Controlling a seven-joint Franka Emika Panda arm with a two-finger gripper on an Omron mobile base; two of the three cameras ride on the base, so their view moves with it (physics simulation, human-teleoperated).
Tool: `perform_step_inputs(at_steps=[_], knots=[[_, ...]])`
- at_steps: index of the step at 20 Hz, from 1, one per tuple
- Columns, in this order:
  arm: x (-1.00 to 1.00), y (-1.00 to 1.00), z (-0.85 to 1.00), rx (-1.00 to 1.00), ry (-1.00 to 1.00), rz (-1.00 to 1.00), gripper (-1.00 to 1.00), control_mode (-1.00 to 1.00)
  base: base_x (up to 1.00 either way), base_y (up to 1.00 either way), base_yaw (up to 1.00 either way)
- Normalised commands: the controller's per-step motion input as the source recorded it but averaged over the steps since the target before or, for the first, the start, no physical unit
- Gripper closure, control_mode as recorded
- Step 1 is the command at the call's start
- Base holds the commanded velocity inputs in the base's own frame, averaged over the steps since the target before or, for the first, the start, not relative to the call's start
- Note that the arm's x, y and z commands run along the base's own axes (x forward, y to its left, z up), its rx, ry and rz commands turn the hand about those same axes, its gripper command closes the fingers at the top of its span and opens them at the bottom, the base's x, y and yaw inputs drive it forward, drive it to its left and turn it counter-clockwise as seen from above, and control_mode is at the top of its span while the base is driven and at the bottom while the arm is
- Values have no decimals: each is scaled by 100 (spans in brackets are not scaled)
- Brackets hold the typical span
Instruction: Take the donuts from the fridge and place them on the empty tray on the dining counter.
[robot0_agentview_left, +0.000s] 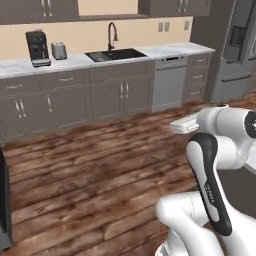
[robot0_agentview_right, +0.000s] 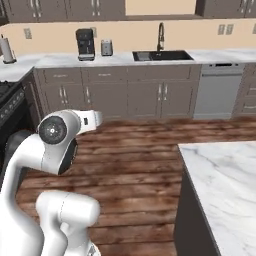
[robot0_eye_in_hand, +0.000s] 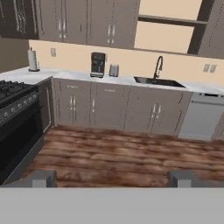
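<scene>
- The fingers (robot0_eye_in_hand: 112, 178) stand wide apart at the bottom of the hand view, with only wooden floor (robot0_eye_in_hand: 127, 157) between them; they hold nothing.
- The arm (robot0_agentview_left: 215, 165) is folded up over its base, well back from the fridge (robot0_agentview_left: 239, 47), so the step in hand looks like the approach: getting the robot to the fridge before anything inside is touched.
- In the right base view a corner of the marble dining worktop (robot0_agentview_right: 225, 185) lies just beside the robot, on the side toward the fridge; the part in view is bare marble.
- Farther toward the fridge the open floor runs up to a row of grey cabinets (robot0_agentview_left: 75, 100).
- Along that row, going toward the fridge, stand a coffee machine (robot0_agentview_left: 38, 48), a toaster (robot0_agentview_left: 59, 50), a sink (robot0_agentview_left: 116, 54) with a dark tap, then a dishwasher (robot0_agentview_left: 169, 84) next to the drawers that meet the fridge.
- The fridge is at the far end of the row, one door standing open, and the donuts are presumably inside it.
- Next move, as I judge it: drive the base across the floor to face the fridge, then bring the wide fingers to the donuts inside.
</scene>
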Motion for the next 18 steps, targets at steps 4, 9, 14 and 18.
perform_step_inputs(at_steps=[4,9,14,18], knots=[[0,0,0,0,0,0,-100,100,100,26,-12],[0,0,0,0,0,0,-100,100,100,27,-29],[0,0,0,0,0,0,-100,100,100,34,-64],[0,0,0,0,0,0,-100,100,100,46,-74]])
